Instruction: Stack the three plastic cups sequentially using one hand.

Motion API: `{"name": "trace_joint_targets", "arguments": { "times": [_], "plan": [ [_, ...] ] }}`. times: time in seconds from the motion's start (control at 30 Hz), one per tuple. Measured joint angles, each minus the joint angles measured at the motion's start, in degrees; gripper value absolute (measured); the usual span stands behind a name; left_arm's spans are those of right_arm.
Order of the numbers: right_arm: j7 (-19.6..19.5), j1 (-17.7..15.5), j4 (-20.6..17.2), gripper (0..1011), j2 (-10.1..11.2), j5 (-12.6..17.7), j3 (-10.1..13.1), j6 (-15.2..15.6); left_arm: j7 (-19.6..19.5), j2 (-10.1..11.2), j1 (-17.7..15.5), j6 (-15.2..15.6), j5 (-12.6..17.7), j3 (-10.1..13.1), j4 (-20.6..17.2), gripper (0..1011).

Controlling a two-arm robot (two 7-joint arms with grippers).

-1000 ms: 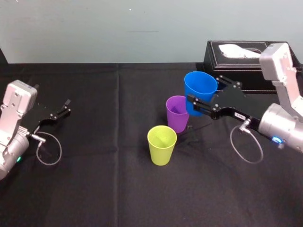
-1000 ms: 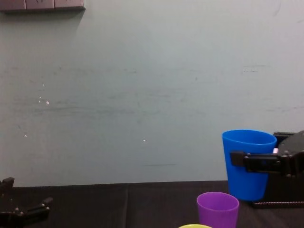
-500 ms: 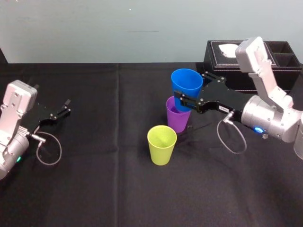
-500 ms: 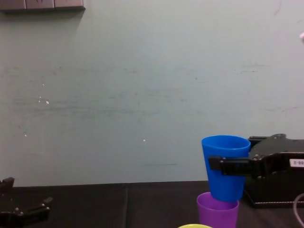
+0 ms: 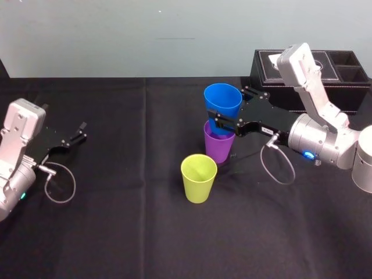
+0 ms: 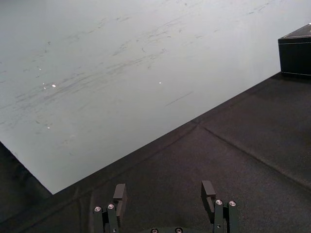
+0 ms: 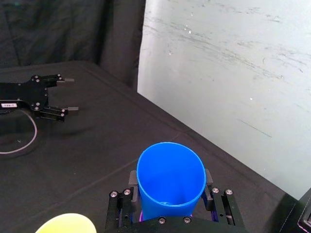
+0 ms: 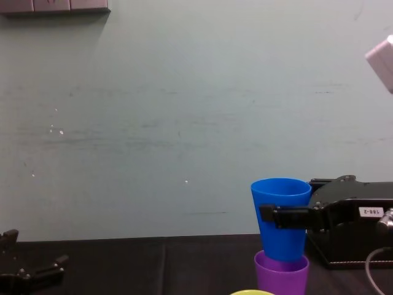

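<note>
Clamps the right end effector [image 5: 224,120] on the smooth, tapered blue cup [image 5: 222,103] at mid-wall, one flat black finger to each side. Holds it upright, its base just entering the round mouth of the purple cup [image 5: 218,146] near the centre of the black-clothed counter [image 5: 145,232]. Has the yellow-green cup [image 5: 199,177] standing apart at purple's 7 o'clock. Rests the left end effector [image 5: 80,133] released, jaws spread, at 9 o'clock.

The right end effector [image 5: 229,109] holds the raised cup [image 5: 222,103] straight over the middle cup [image 5: 217,146], base at its mouth. The near cup [image 5: 198,178] stands on the table [image 5: 116,232] just in front, slightly left. A box [image 5: 360,87] sits behind on the right, and the left end effector [image 5: 83,131] is far off left.
</note>
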Motion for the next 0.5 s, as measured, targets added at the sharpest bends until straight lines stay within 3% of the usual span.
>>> {"name": "trace_joint_targets", "arguments": {
  "times": [0.5],
  "plan": [
    [0.59, 0.84, 3.51, 739, -1.16, -0.06, -0.12, -1.01, 0.0, 0.0, 0.0, 0.0, 0.0, 0.0, 0.0, 1011]
  ]
}}
